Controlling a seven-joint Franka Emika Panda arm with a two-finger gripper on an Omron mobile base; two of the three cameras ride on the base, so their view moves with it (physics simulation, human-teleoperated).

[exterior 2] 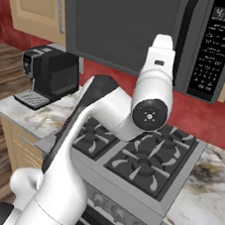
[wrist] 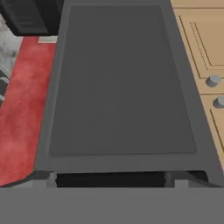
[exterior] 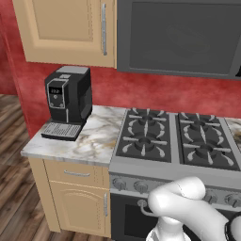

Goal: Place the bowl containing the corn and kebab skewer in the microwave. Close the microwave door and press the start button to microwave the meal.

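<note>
Microwave [exterior 2: 144, 36] sits at the top of the right base view, above the stove [exterior 2: 138, 160]; the microwave door [exterior 2: 122, 26] lies flush with the body, so it looks shut. Curved black handle [exterior 2: 182, 43] runs vertically at the door's right edge, beside the control panel [exterior 2: 214, 49], upper right of frame.

Arm rises from lower left, and its white wrist ends just in front of the handle, centre of frame. Gripper itself is hidden behind the wrist: whether its fingers are spread or closed, and whether they hold anything, I cannot tell.

Key relation: handle's long axis is vertical and lies directly ahead of the hand; the panel is just to the handle's right.

Hand view shows the door [wrist: 120, 83] close up, foreshortened, with the handle [wrist: 109, 179] as a dark bar along the bottom and cabinet knobs [wrist: 213, 80] at right.

Left base view shows the door [exterior: 181, 35] at upper right, the coffee machine [exterior: 67, 101] at left on the marble counter [exterior: 94, 139], and burners.

Bowl, corn and kebab skewer: whereabouts cannot be told; judged inside, if the door is already shut.
</note>
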